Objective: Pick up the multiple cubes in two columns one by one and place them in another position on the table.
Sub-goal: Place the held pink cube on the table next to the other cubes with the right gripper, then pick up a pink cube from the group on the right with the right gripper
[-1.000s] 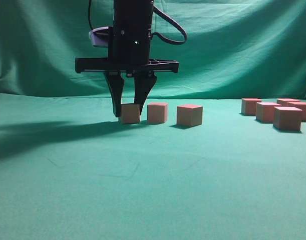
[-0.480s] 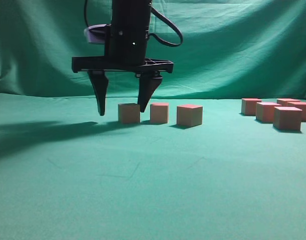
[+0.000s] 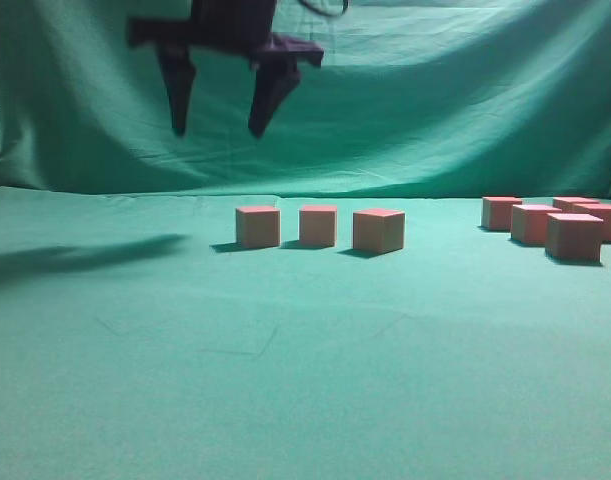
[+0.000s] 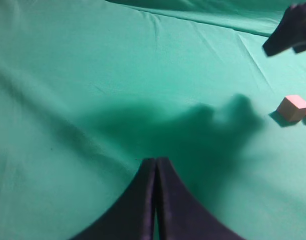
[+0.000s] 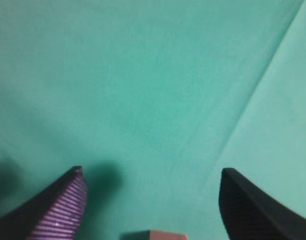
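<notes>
Exterior view, near to far: bare table [image 3: 285, 400], then three placed cubes [image 3: 319, 226] in a row, with more cubes far right. Right gripper [image 3: 217, 128] hangs spread and empty, high above the row's left end. Left gripper [image 4: 156, 172] is pressed closed, holding nothing.

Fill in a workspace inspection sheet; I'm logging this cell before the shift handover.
Surface: green cloth table, slightly wrinkled, arm shadow at left.
Job's things: row of three cubes at centre, apart from each other; cluster of cubes at far right, at least five showing.
Clutter: nothing seen.
Grippers: right gripper open, empty, high above the row; left gripper shut, empty, over bare cloth.
Cables: black cable looping at the top edge.
Surroundings: draped green backdrop.
</notes>
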